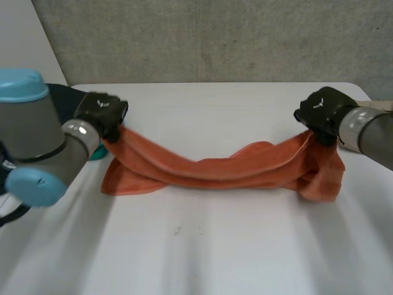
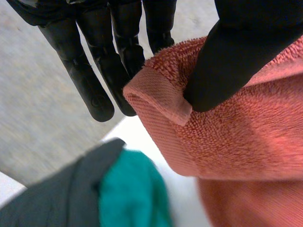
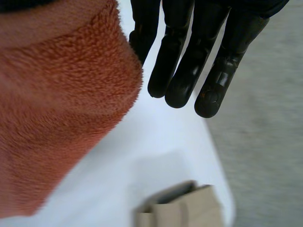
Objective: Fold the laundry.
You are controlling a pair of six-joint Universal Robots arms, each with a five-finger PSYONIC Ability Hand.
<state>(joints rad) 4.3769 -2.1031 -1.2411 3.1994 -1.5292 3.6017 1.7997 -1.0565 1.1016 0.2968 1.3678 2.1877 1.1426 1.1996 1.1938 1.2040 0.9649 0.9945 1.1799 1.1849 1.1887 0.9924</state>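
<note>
An orange towel hangs stretched between my two hands, and its sagging middle rests on the white table. My left hand holds the towel's left end lifted. In the left wrist view the thumb pinches a hemmed corner of the towel beside the straight fingers. My right hand holds the right end up, with loose folds drooping below it. In the right wrist view the towel bunches at the palm next to the straight fingers.
A dark grey cloth and a teal cloth lie under my left hand, near the table's left edge. A tan box stands off the table's right edge. A grey wall runs behind the table.
</note>
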